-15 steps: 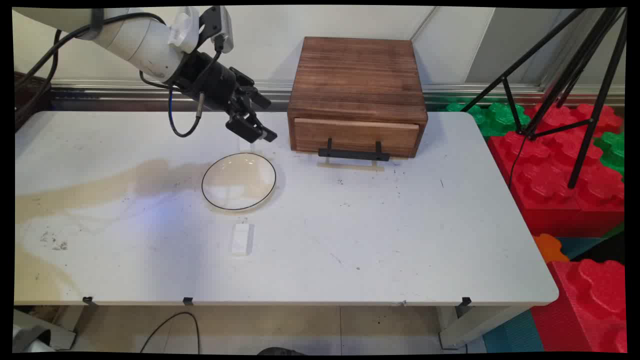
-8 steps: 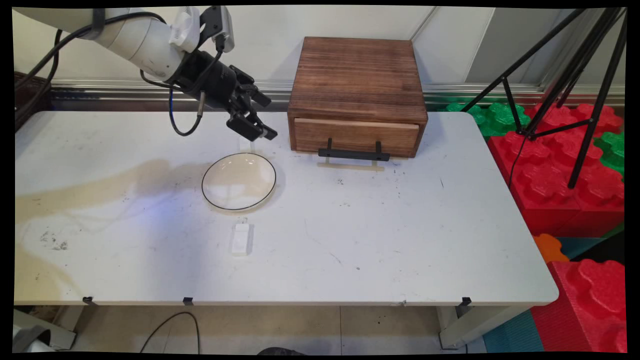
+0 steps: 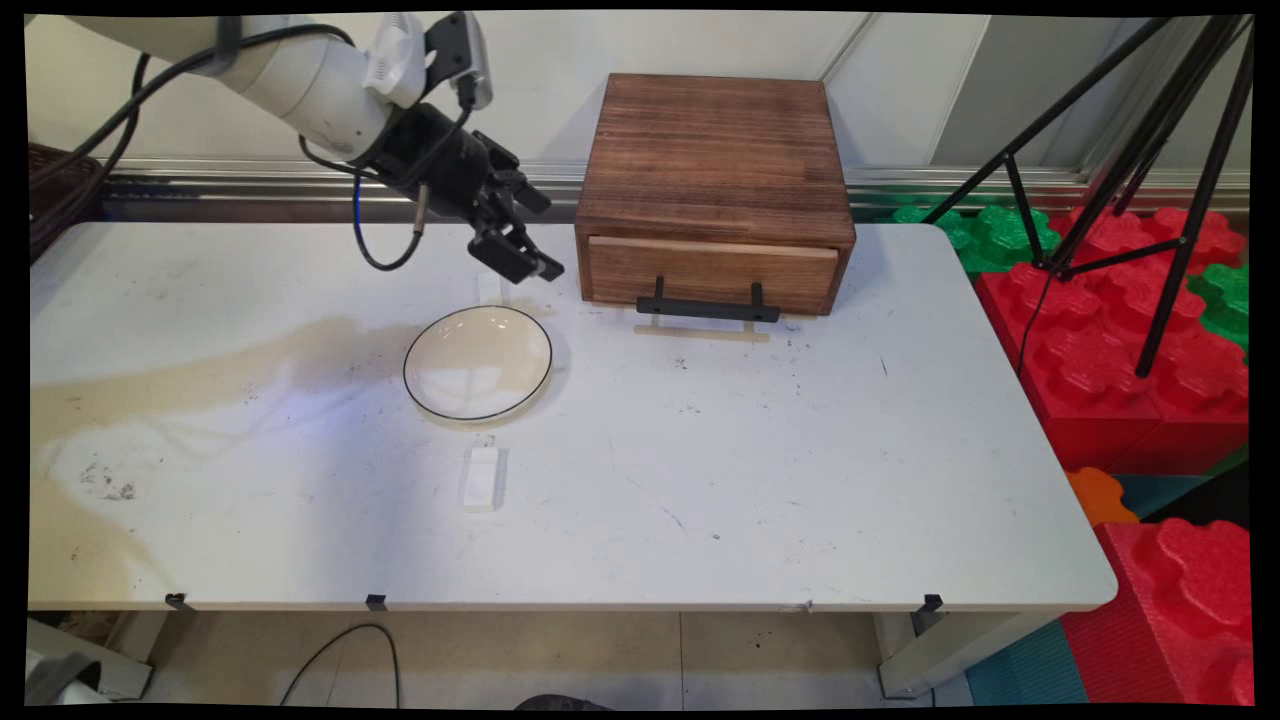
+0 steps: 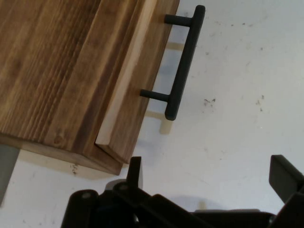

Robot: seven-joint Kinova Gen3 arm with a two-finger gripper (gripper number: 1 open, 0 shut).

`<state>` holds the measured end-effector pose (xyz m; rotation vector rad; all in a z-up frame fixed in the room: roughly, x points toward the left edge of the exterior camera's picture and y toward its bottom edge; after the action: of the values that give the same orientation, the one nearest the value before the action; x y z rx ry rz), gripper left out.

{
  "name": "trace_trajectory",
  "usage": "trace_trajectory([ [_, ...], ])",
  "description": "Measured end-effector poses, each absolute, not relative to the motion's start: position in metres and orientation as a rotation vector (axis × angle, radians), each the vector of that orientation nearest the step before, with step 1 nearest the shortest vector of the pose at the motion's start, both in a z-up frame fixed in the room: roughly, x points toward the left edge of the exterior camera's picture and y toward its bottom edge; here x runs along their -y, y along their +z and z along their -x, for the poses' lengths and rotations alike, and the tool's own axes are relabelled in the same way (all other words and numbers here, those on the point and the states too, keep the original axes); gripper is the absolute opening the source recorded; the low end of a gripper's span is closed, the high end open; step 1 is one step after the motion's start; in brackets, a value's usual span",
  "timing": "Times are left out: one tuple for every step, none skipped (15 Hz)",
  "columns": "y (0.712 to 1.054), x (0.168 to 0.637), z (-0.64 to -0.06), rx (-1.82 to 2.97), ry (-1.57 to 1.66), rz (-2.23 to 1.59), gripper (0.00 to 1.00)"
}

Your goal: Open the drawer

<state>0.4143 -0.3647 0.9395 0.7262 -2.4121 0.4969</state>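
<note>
The gripper [image 3: 525, 255] hangs in the air above the far part of the white table [image 3: 900, 480], tilted down and toward the picture's right, with black cables looping beneath the arm. Its fingers stand wide apart and hold nothing — in the hand view one finger [image 4: 135, 172] rises at the lower middle and the other at the lower right edge, with bare table between them.

Just to the gripper's right sits a dark wooden box [image 3: 714, 170] with a single drawer [image 3: 712, 274] in its front. The drawer looks shut or nearly so, its paler front standing slightly proud of the box. A black bar handle [image 3: 708, 308] on two posts sticks out from the drawer front. In the hand view the box [image 4: 61, 71] fills the upper left, and the handle [image 4: 183, 64] runs down the middle, well clear of both fingers.

Below the gripper, nearer the camera, a round plate [image 3: 478, 362] with a thin dark rim lies flat on the table. A small white block [image 3: 481, 478] lies just on the near side of the plate, apart from it. Another small pale piece [image 3: 488, 288] lies on the table just beyond the plate, under the gripper; what it is I cannot tell.

A brownish shadow [image 3: 200, 370] spreads over the left part of the table. At the right, off the table, stand a black tripod [image 3: 1150, 150] and big red and green foam blocks [image 3: 1130, 360].
</note>
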Motion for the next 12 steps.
trace_trajectory([
  [0.940, 0.367, -0.410, 2.418, 0.499, -0.730, 1.00],
  [0.940, 0.369, -0.406, 2.424, 0.501, -0.734, 1.00],
  [0.939, 0.371, -0.401, 2.432, 0.502, -0.736, 1.00],
  [0.939, 0.373, -0.395, 2.442, 0.502, -0.736, 1.00],
  [0.939, 0.375, -0.390, 2.448, 0.502, -0.737, 1.00],
  [0.938, 0.377, -0.383, 2.455, 0.501, -0.737, 1.00],
  [0.937, 0.379, -0.376, 2.462, 0.499, -0.738, 1.00],
  [0.936, 0.381, -0.370, 2.469, 0.499, -0.740, 1.00],
  [0.935, 0.382, -0.366, 2.474, 0.499, -0.741, 1.00],
  [0.934, 0.384, -0.359, 2.482, 0.500, -0.743, 1.00],
  [0.932, 0.387, -0.351, 2.490, 0.503, -0.747, 1.00],
  [0.930, 0.390, -0.344, 2.495, 0.507, -0.750, 1.00],
])
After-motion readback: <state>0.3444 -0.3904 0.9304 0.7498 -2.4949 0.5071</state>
